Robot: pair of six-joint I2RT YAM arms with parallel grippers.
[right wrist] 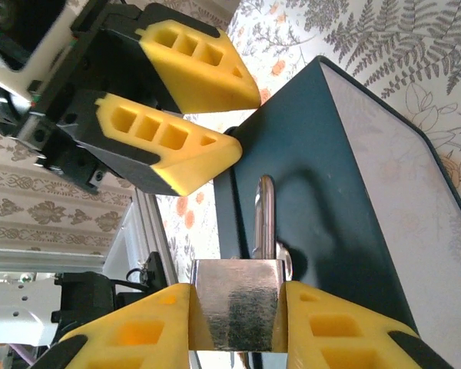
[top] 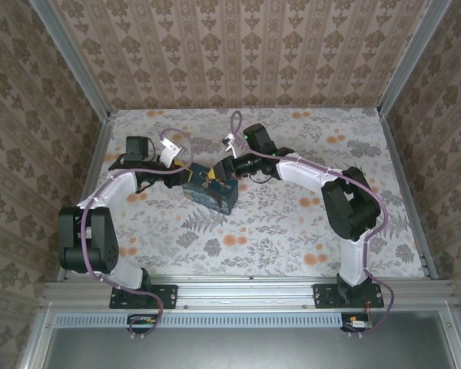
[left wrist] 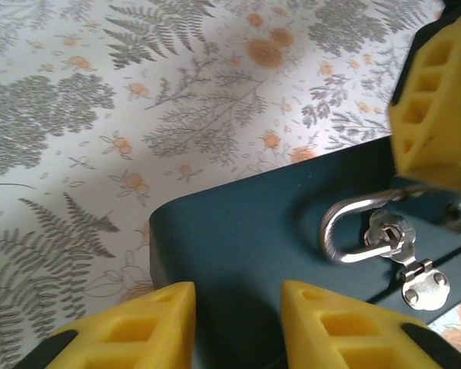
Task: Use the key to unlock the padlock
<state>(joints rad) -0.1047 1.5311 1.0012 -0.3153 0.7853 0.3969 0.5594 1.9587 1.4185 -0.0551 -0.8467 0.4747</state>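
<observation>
The right tool (right wrist: pixel 237 292) pinched the padlock (right wrist: pixel 235 317) by its body. The shackle (right wrist: pixel 265 215) was looped through the clasp (left wrist: pixel 415 273) of the blue tin (right wrist: pixel 330 192), which rested on the tabletop (left wrist: pixel 100 115). The lock's long axis ran from the clasp back towards the right wrist. Its bottom end therefore faced away from the left tool (right wrist: pixel 244 121), which hung beyond the shackle end, fingers spread, nothing between them. Entry to the lock, I judged, had to come from the right arm's side.
</observation>
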